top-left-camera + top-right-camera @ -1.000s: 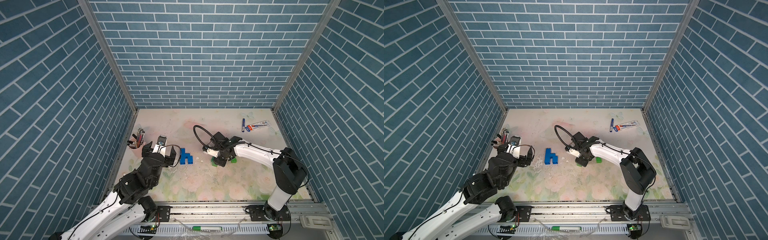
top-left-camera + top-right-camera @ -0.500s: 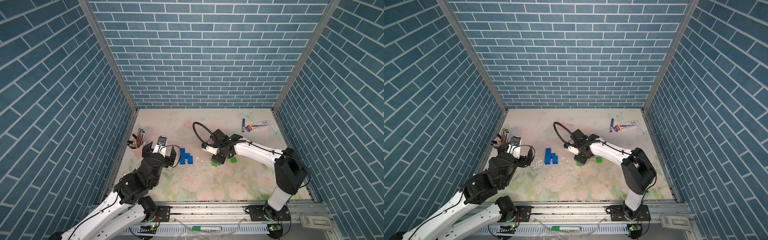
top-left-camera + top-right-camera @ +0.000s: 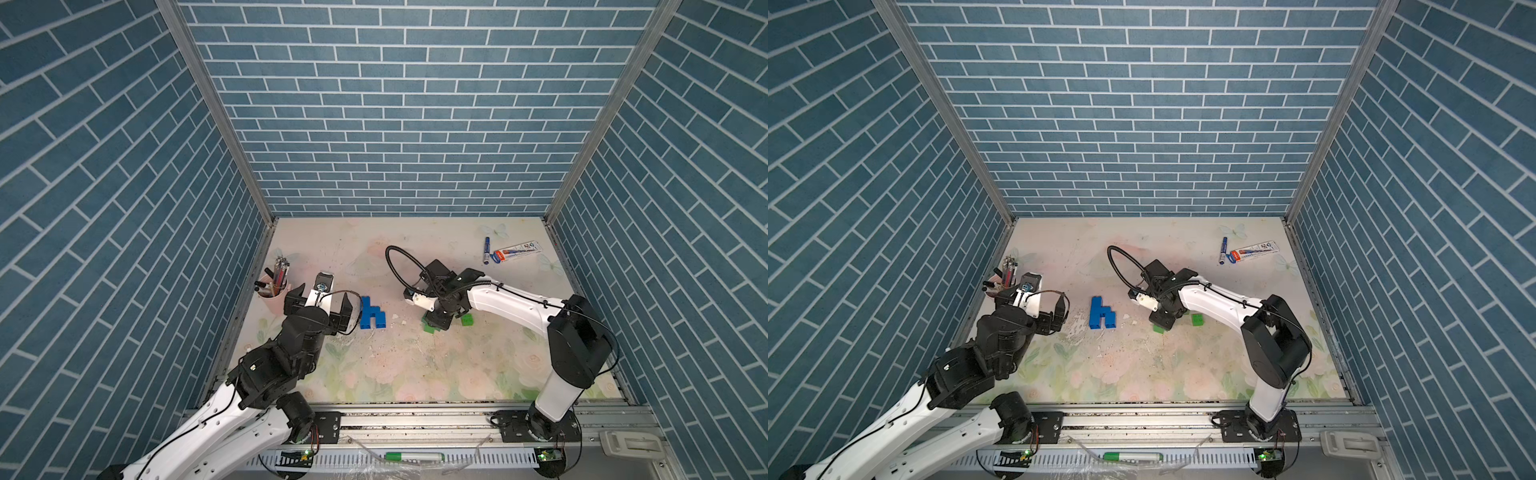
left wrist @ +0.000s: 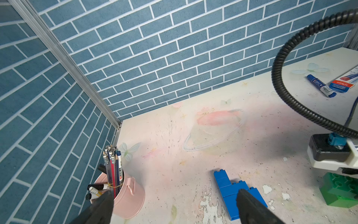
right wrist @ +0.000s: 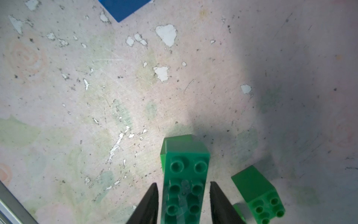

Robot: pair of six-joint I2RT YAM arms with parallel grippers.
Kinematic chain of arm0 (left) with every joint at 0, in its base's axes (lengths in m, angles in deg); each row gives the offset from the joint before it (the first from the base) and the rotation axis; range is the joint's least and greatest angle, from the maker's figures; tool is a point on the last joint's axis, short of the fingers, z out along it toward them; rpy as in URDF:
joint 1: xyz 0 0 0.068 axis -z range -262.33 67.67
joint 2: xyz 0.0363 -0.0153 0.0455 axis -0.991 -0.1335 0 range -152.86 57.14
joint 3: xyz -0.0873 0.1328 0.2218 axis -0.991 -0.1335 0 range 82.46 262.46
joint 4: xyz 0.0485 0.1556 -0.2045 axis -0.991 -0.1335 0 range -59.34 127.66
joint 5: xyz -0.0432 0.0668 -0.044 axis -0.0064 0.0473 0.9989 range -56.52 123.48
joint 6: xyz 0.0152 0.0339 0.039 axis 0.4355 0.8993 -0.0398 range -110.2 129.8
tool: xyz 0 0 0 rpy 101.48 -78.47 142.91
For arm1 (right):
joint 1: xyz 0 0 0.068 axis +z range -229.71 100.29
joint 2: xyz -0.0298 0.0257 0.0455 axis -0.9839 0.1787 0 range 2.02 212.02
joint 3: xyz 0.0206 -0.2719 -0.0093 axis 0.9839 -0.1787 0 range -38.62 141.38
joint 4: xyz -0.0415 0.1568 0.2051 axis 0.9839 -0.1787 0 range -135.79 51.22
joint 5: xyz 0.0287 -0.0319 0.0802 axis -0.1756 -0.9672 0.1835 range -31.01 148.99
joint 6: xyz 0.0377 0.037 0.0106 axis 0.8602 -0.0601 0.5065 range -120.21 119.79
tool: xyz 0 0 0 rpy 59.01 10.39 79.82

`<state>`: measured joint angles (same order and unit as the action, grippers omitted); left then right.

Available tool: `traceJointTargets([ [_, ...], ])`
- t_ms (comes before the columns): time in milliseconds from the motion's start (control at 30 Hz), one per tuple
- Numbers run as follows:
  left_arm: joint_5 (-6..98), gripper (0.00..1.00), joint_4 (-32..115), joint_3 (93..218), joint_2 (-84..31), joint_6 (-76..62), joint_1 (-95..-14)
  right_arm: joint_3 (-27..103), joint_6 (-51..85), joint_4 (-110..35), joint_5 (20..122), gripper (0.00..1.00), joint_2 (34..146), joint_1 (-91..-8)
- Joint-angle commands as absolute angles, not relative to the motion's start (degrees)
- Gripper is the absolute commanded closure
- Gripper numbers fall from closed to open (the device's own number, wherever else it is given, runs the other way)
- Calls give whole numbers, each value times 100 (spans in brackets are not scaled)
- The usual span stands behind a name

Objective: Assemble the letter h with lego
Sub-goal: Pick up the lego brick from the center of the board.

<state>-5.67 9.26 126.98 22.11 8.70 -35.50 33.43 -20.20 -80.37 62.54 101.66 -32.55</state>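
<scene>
The blue h (image 3: 371, 312) is lying flat toward the table's (image 3: 415, 365) left edge and looking complete. The left gripper (image 4: 174, 193) is hovering high to the left of it, jaws spread wide and holding nothing. Nearer the middle, the right gripper (image 5: 183, 184) is straddling a long green brick (image 5: 185, 161), its fingers (image 5: 150, 201) standing just clear of both sides rather than clamping. If it lifts off crookedly, a finger could be catching that brick and tipping it onto the square green brick (image 5: 257, 192) just beside it. If the left gripper drops, it is risking knocking the h apart.
</scene>
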Motion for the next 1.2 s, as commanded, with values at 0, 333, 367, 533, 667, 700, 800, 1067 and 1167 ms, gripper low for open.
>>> traceJointTargets([
  [0,-539,1,980,12633,2242,859,-3576,3457,-2192,-8193,6365,55,10299,-3243],
  [333,-538,1,989,12617,2260,869,-3577,3469,-2175,-8171,6364,60,10359,-3247],
  [367,-536,1,989,12615,2260,869,-3575,3468,-2175,-8173,6365,61,10342,-3252],
  [533,-544,1,998,12607,2269,883,-3575,3442,-2208,-8159,6306,65,10144,-3247],
  [667,-532,1,998,12606,2269,883,-3575,3403,-2234,-8177,6259,81,9963,-3252],
  [700,-520,1,998,12604,2269,883,-3575,3383,-2234,-8160,6243,86,9897,-3251],
  [800,-416,1,1019,12582,2238,894,-3575,3282,-2270,-8132,6224,99,9747,-3251],
  [1067,406,1,963,12580,2176,1094,-3575,3057,-2391,-8180,6328,100,9497,-3256],
  [1167,758,1,963,12551,2151,1163,-3575,2945,-2545,-8194,6369,100,9474,-3260],
])
